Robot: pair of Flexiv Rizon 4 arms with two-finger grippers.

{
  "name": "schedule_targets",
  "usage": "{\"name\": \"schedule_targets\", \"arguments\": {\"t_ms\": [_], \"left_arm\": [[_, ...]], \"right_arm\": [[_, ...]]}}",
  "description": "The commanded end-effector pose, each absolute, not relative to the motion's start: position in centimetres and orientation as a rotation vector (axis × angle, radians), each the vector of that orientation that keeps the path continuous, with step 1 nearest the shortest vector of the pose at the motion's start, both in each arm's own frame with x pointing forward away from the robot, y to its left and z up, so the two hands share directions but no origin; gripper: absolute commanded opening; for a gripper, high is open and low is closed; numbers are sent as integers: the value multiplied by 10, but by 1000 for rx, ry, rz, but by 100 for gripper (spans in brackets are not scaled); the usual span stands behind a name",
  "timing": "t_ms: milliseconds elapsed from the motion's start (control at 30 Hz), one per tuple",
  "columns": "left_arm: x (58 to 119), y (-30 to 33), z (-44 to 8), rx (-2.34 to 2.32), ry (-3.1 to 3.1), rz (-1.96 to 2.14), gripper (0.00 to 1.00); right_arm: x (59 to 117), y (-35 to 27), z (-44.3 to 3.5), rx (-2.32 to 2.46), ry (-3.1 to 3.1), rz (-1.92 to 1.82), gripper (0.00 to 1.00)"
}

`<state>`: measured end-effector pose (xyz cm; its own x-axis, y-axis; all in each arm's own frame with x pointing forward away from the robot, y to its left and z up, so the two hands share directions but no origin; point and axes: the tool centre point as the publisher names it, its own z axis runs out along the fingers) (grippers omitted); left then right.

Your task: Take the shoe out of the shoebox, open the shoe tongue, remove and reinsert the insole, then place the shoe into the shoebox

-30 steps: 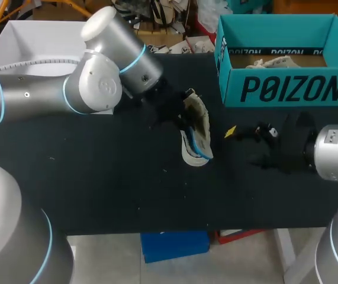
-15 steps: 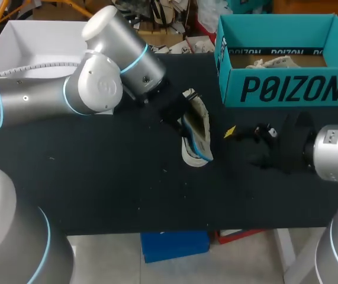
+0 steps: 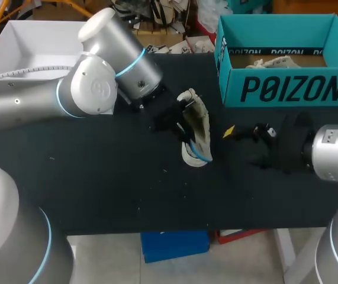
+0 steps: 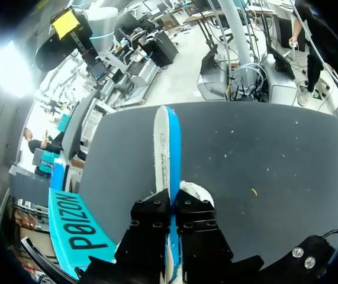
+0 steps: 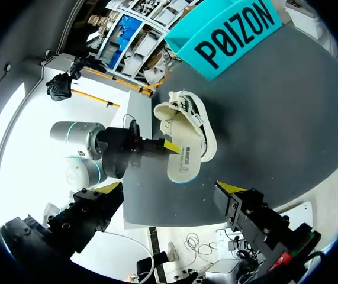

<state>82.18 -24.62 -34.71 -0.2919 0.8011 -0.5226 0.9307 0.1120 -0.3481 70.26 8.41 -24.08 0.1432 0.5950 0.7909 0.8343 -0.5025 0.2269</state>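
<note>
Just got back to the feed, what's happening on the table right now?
The left gripper is shut on the edge of the insole, which sticks partway out of the shoe standing upright on the black table. The right gripper sits open beside the shoe, holding nothing. The teal shoebox stands beyond the right gripper, apart from the shoe.

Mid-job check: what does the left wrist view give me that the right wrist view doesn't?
Only the left wrist view: the left gripper seen close, both fingers pressed on the insole, edge-on. Only the right wrist view: the shoe from the side, the left arm, and the right gripper open, clear of the shoe. Both: insole, shoe, the teal shoebox and the black table.
</note>
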Motion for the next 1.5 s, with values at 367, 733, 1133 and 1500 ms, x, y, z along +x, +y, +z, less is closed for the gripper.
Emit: {"name": "schedule_targets", "arguments": {"t_ms": [367, 733, 1133, 1500], "left_arm": [[831, -242, -350, 1684, 2165, -889, 0], [846, -247, -351, 1654, 2155, -856, 0], [845, -248, -341, 1641, 2114, -862, 0], [831, -250, -323, 1600, 2052, -866, 0]], "right_arm": [[697, 72, -237, -2130, -1394, -1286, 100], [697, 72, -237, -2130, -1394, -1286, 100], [697, 72, -237, -2130, -1394, -1286, 100], [697, 72, -237, -2130, -1394, -1286, 100]]}}
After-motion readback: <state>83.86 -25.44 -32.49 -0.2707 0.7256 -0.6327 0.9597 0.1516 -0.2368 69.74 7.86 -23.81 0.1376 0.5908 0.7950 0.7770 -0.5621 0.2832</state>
